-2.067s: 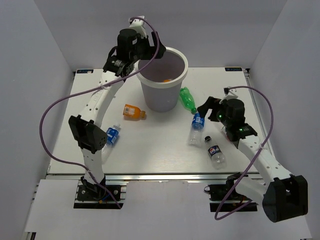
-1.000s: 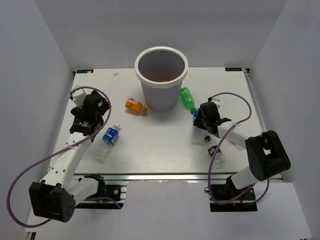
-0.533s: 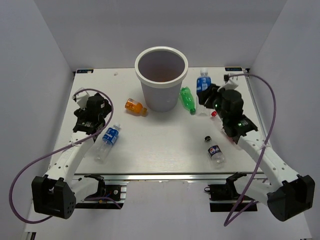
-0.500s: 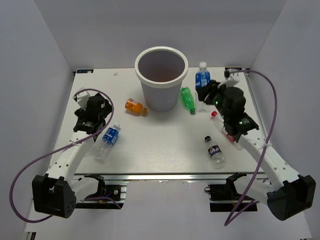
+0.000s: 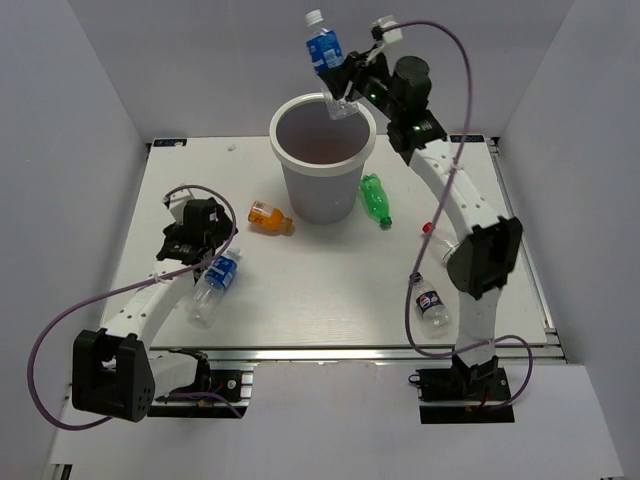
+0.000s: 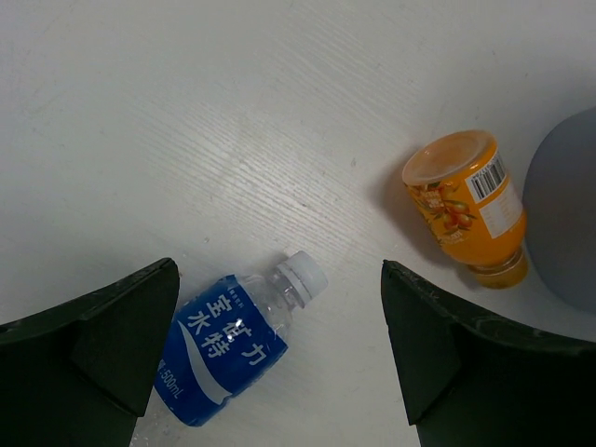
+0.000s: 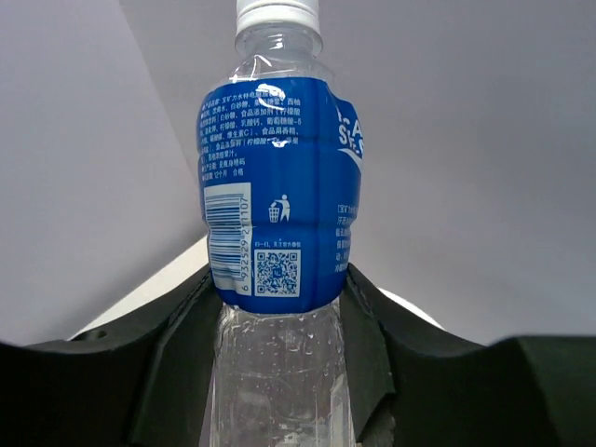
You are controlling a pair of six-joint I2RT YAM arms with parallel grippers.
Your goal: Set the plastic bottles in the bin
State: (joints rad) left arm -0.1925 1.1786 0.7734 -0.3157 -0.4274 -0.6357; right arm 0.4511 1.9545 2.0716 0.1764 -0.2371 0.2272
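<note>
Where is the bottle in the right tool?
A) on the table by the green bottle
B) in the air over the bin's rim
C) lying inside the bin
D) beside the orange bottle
B: the right tool grips the blue-labelled bottle, cap up, above the bin at its far rim.

- The bin is standing at far centre, the raised bottle hanging over its far rim.
- The stubby bottle is lying just left of it — the slim bottle just right.
- The left-front bottle and right-front bottle are lying nearer me.
</note>
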